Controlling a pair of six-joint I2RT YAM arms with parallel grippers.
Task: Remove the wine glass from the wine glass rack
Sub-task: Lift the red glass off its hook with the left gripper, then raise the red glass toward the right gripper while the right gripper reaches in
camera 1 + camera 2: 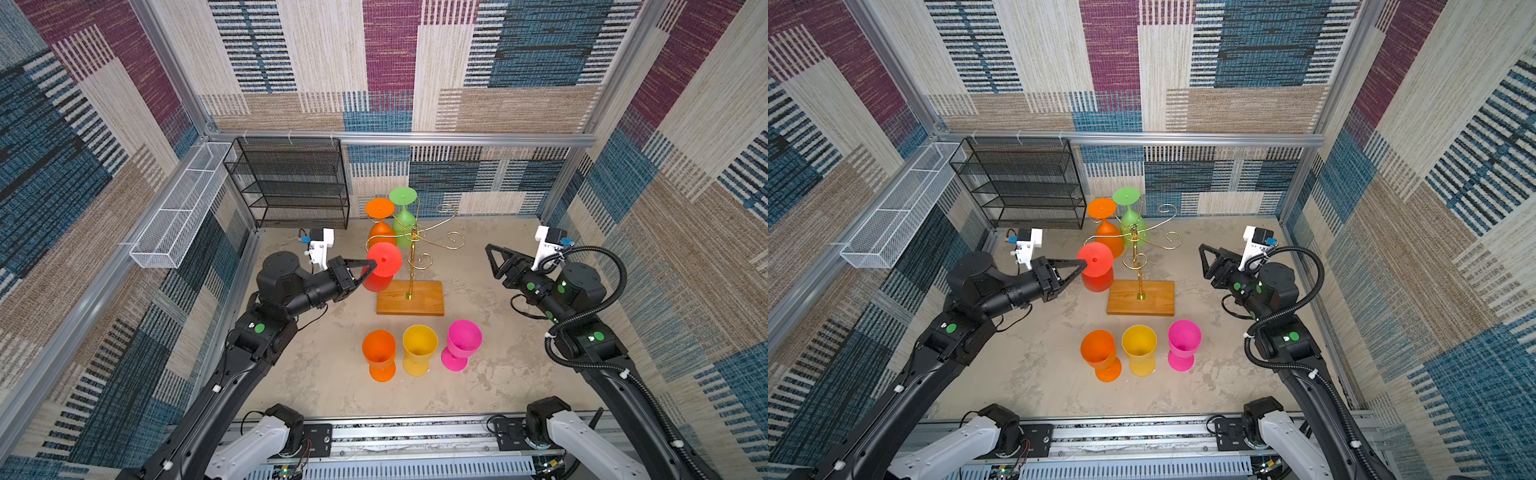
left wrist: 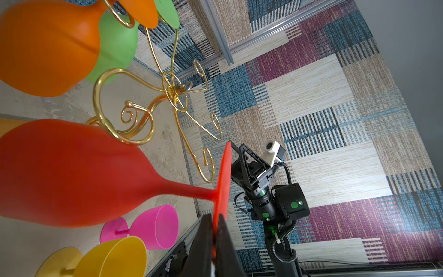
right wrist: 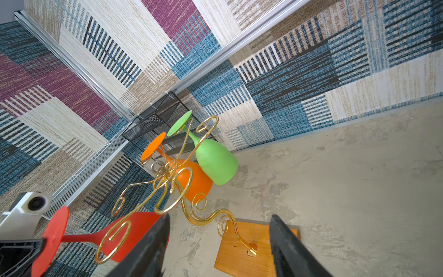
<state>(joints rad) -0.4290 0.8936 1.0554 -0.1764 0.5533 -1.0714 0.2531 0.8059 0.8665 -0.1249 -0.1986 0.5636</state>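
Note:
The wine glass rack (image 1: 411,266) (image 1: 1139,274) (image 2: 173,90) (image 3: 165,177) is a gold pole with curled arms on a wooden base (image 1: 409,303). An orange glass (image 1: 380,210) and a green glass (image 1: 403,197) hang upside down from it. My left gripper (image 1: 374,262) (image 1: 1084,262) (image 2: 215,217) is shut on the foot rim of a red wine glass (image 1: 386,257) (image 1: 1096,259) (image 2: 72,172) (image 3: 139,223). That glass hangs bowl down at the rack's left side, next to a curled arm; whether it touches the arm is unclear. My right gripper (image 1: 491,262) (image 1: 1203,262) (image 3: 219,217) is open and empty, right of the rack.
Orange (image 1: 379,349), yellow (image 1: 419,345) and pink (image 1: 463,338) glasses stand upright on the table in front of the rack. A black mesh shelf unit (image 1: 291,183) stands at the back left. A long white wire basket (image 1: 178,208) hangs on the left wall.

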